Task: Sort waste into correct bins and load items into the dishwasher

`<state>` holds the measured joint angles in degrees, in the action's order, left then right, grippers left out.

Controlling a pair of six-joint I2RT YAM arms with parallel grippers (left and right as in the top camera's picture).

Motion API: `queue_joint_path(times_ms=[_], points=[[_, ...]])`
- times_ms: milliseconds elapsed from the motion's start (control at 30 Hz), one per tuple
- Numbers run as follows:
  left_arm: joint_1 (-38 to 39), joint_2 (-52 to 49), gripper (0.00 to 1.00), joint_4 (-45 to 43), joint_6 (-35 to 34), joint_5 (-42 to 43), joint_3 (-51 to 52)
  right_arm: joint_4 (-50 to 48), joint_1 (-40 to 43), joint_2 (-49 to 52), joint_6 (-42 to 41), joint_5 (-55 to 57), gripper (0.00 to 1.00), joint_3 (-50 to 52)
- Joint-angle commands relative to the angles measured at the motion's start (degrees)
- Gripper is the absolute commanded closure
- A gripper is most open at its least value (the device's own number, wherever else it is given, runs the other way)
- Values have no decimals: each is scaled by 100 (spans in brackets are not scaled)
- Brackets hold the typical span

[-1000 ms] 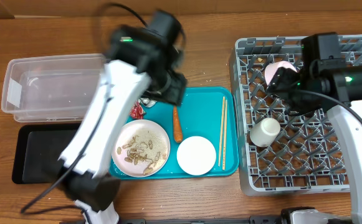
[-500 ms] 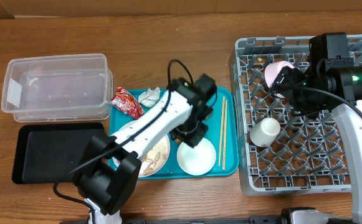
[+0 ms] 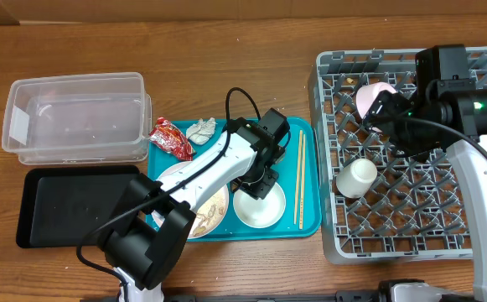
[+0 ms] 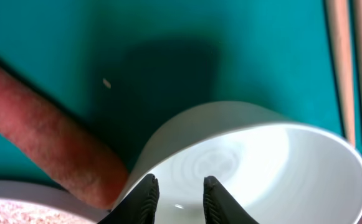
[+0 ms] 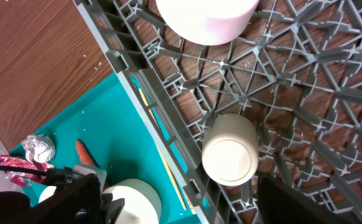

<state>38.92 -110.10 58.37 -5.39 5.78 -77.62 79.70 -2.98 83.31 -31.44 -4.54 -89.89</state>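
Cutting off the near rim of the glossy white bowl (image 4: 261, 168), the wrist frame leaves it unclear whether the left end effector (image 4: 179, 198), fingers narrowly apart, pinches it. The bowl sits on the teal tray (image 4: 199, 37) between the rough carrot (image 4: 50, 143) and the wooden chopsticks (image 4: 349, 62). The right end effector (image 5: 190, 196) is spread wide above the smooth cup (image 5: 230, 152) in the gridded rack (image 5: 305, 81)

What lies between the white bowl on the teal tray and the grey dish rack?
The chopsticks lie lengthwise on the teal tray between the bowl and the rack; beyond them only the rack's low wall.
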Motion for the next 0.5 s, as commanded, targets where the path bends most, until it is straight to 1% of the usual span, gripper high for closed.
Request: queue_joint_path(times_ms=[0,100,200,233,267,333,367,467], points=[[-17,61,76,380,33,20,-339,11,33,-144,44,-24,17,-22],[-31,61,79,918,7,-35,-857,33,33,-144,44,-24,17,-22],[-33,61,71,1314,-138,-398,-1405,35,33,-144,59,-66,16,-22],[-35,61,70,1401,-210,-570,-1543,33,22,-144,249,-254,14,-22],[-46,61,70,1508,-289,-743,-1670,33,-7,-142,516,-542,16,-17],[-122,61,76,1869,-586,-1147,-2000,72,-160,-118,1163,-1283,17,-2],[-186,61,77,2046,-761,-1303,-2170,109,-282,-101,1373,-1506,17,26],[-564,109,78,2603,-1163,-1499,-2940,131,-826,-101,1504,-1633,20,269]])
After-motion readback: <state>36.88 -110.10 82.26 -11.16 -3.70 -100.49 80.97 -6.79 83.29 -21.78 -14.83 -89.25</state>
